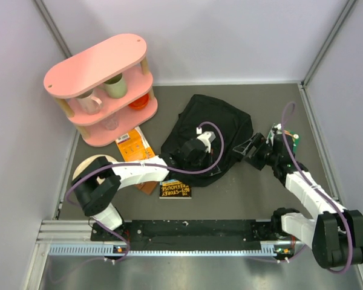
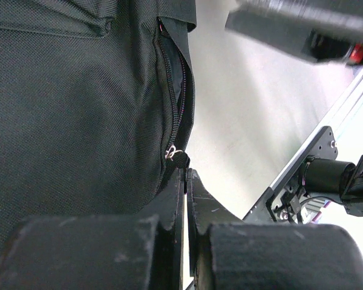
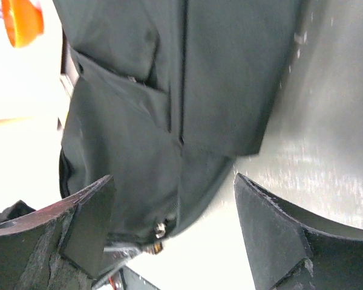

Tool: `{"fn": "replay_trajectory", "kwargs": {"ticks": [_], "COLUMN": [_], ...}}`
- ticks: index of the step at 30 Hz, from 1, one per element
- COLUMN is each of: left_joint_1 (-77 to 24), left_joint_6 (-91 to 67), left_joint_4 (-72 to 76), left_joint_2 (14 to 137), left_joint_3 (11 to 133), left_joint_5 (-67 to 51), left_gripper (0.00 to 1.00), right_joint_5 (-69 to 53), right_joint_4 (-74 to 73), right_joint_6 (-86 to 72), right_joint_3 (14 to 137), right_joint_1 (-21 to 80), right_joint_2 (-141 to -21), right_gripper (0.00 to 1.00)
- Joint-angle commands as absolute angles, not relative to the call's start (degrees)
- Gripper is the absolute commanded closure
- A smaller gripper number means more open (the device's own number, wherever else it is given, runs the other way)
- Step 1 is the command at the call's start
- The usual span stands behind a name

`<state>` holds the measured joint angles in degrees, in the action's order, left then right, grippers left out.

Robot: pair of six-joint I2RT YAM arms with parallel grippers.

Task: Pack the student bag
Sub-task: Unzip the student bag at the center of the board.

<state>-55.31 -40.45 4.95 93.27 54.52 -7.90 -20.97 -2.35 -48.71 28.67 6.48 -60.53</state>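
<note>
The student bag (image 1: 215,124), a floppy black backpack, lies in the middle of the table. My left gripper (image 1: 216,168) is at the bag's near edge. In the left wrist view its jaws (image 2: 187,171) are shut, their tips pinching the small black zip pull (image 2: 181,159) at the end of the side zip (image 2: 172,90). My right gripper (image 1: 254,149) stands just off the bag's right edge. Its fingers (image 3: 97,211) are spread wide and the gripper (image 3: 174,181) holds nothing. The bag's lower corner (image 3: 169,121) shows beyond them.
A pink two-tier shelf (image 1: 103,66) with mugs and an orange cup (image 1: 140,101) stands at the back left. An orange book (image 1: 133,145) and a dark book (image 1: 175,189) lie left of and in front of the bag. A round wooden piece (image 1: 91,163) sits at the left.
</note>
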Motion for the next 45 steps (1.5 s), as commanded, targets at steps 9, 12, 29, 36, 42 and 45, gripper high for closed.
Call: {"fn": "replay_trajectory", "kwargs": {"ticks": [9, 12, 29, 36, 42, 45], "left_joint_1": [-55.63, -55.63, -55.63, -55.55, -55.55, -55.55], "left_joint_6": [-40.08, -40.17, -37.88, -38.41, -37.97, -37.62], "left_joint_4": [8.09, 8.44, 1.77, -6.06, -10.98, -11.16], "left_joint_2": [93.17, 92.73, 84.57, 74.81, 69.96, 69.26], "left_joint_3": [54.23, 53.62, 46.77, 42.19, 40.52, 40.34], "left_joint_5": [-9.93, -10.02, -0.81, 11.85, 16.96, 17.14], "left_gripper": [1.00, 1.00, 1.00, 1.00, 1.00, 1.00], "right_joint_5": [-22.32, -21.89, -11.25, -10.90, -12.48, -22.71], "right_joint_4": [-0.45, 1.84, 0.18, 0.18, 0.70, 0.53], "right_joint_6": [-54.31, -54.93, -49.93, -47.03, -43.78, -41.41], "right_joint_3": [23.56, 24.78, 30.67, 32.25, 34.45, 36.38], "right_joint_1": [13.62, 14.94, 14.33, 11.44, 7.48, 6.07], "right_joint_2": [-59.40, -63.10, -66.97, -69.61, -72.59, -73.56], "right_gripper": [0.27, 0.31, 1.00, 1.00, 1.00, 0.84]}}
